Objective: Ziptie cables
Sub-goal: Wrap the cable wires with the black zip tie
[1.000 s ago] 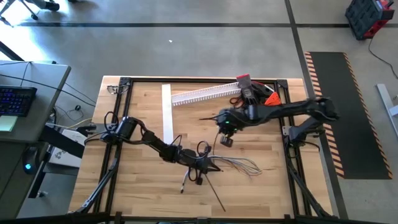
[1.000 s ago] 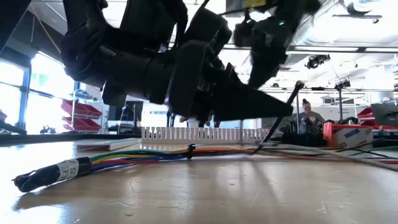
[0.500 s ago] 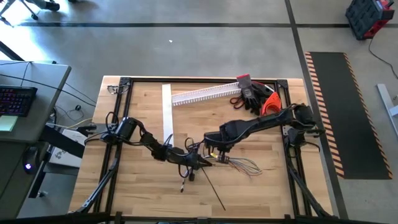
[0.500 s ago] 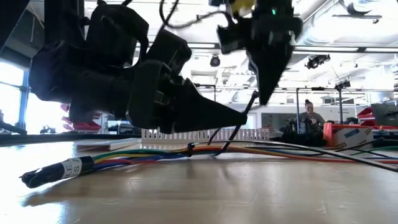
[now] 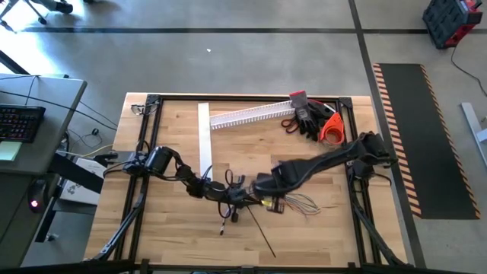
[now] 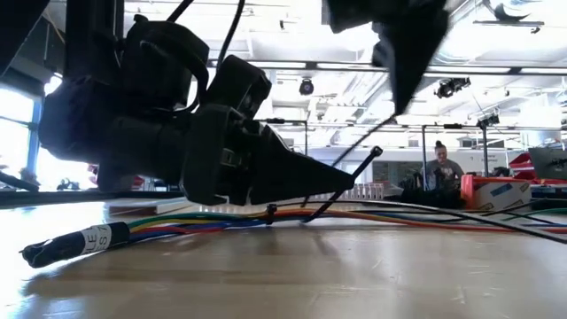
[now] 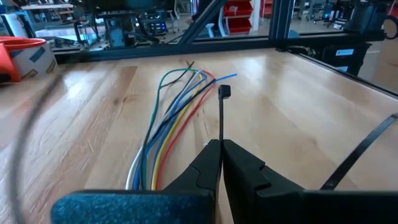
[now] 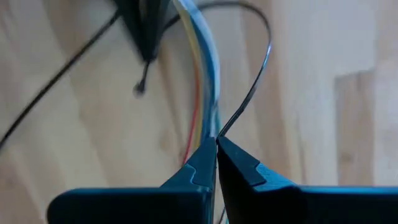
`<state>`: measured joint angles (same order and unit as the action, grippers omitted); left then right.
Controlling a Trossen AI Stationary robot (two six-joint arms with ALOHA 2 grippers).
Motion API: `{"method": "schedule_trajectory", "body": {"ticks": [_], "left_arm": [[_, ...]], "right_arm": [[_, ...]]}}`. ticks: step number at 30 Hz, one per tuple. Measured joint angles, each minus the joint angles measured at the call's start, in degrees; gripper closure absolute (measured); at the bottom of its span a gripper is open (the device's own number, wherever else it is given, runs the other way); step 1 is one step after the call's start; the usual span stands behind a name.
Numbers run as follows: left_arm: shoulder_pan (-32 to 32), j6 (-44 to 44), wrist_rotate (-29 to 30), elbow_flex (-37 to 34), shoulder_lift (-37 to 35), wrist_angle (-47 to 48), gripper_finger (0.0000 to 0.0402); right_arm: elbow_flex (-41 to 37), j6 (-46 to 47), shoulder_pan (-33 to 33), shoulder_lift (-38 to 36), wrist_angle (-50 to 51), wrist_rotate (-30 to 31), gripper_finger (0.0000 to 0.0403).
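The cables (image 5: 298, 202) lie across the table's middle as a bundle of coloured wires (image 7: 165, 130), fanned out at the right end, with a labelled dark end (image 6: 80, 244) toward the near side. A ziptie band (image 6: 270, 213) sits around the bundle. My left gripper (image 5: 245, 199) is low over the bundle, shut on a black ziptie whose head (image 7: 224, 92) sticks out past the fingers. My right gripper (image 5: 263, 200), just right of it, is shut on the thin arched tail (image 8: 261, 68) of that strip. A second ziptie (image 5: 262, 232) lies flat on the wood. My left gripper pinches the black ziptie a short way below its head (image 7: 221, 134) between the shut fingertips. The fingers lie nearly level over the table (image 6: 350, 180), running along the strip. The head end (image 6: 376, 152) stands slanting up, clear of the wood. My right gripper pinches the ziptie's thin tail (image 8: 219, 134) at its fingertips, coming from above and pointing down (image 6: 406, 105). The tail bows away from the fingers in a slack arc over the wires (image 8: 202, 37).
A white slotted channel (image 5: 247, 116) and a flat white strip (image 5: 203, 141) lie toward the far edge, with dark gloves and an orange tool (image 5: 316, 122) at the far right corner. A person (image 6: 440, 164) sits in the room beyond. Bare wood lies near the front edge.
My right gripper has swung from the table's middle toward the near side at about the same height, ending right beside my left gripper over the bundle. My left gripper has shifted a little to the left, carrying the ziptie's head end with it.
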<state>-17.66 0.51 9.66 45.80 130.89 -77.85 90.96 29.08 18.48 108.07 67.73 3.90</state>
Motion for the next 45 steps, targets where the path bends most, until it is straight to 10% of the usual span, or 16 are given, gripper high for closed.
{"method": "schedule_trajectory", "body": {"ticks": [11, 20, 26, 36, 45], "left_arm": [[0.08, 2.14, -0.21, 0.66, 0.00, -0.07, 0.0402], [0.16, 2.74, -1.99, 1.10, 0.00, -0.44, 0.0402], [0.16, 5.38, -3.45, 1.01, -0.02, -3.28, 0.0402], [0.40, 6.14, -4.88, 1.01, -0.02, -3.47, 0.0402], [0.41, 5.88, -4.85, 1.03, -0.02, -3.42, 0.0402]], "right_arm": [[-0.87, 5.60, 7.51, 0.04, -1.83, 9.49, 0.0386], [-1.78, 2.95, 11.59, -0.05, 3.48, 20.26, 0.0248], [-13.14, -0.96, 17.01, -0.09, -17.78, 23.56, 0.0192], [-28.79, 1.55, 21.85, -0.01, -52.68, 45.56, 0.0228], [-29.16, -4.35, 20.88, -0.02, -55.32, 44.76, 0.0293]]}}
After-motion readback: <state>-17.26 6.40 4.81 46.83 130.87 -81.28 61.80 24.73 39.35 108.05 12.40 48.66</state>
